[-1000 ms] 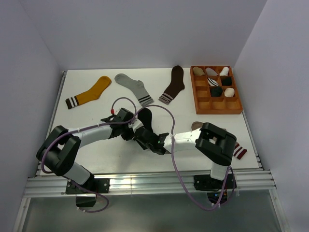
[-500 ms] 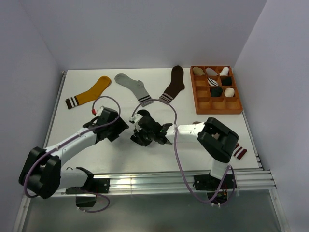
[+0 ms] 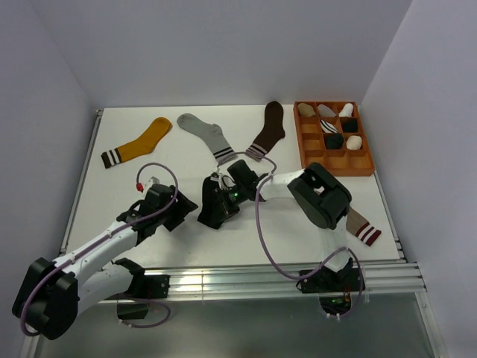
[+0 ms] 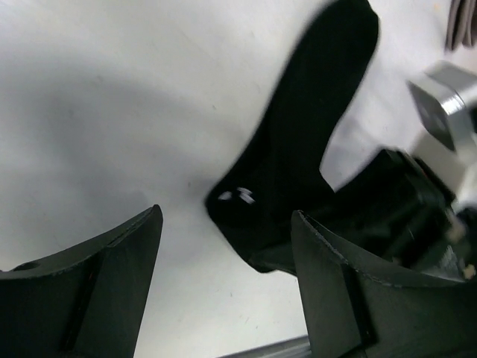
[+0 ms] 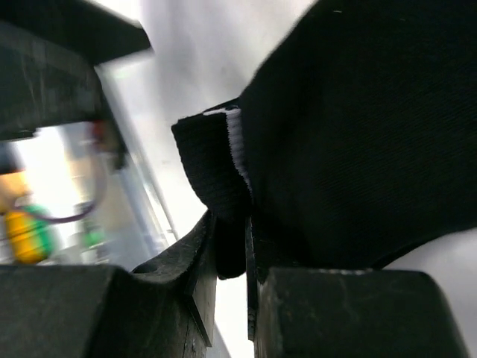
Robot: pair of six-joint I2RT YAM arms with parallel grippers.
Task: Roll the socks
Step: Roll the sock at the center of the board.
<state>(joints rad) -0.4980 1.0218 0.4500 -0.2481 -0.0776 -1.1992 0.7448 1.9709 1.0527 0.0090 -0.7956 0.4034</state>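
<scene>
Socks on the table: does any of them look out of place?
Yes. The taupe sock lies alone at the near right, partly under the right arm, apart from the rest. The black sock is bunched up midtable, pinched in the right gripper.

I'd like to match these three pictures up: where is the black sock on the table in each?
Top external: black sock mid-table, between both arms.
Left wrist: sock at centre, stretching to upper right.
Right wrist: sock fills the right half.
Shared landmark: the right gripper pinching it.
</scene>
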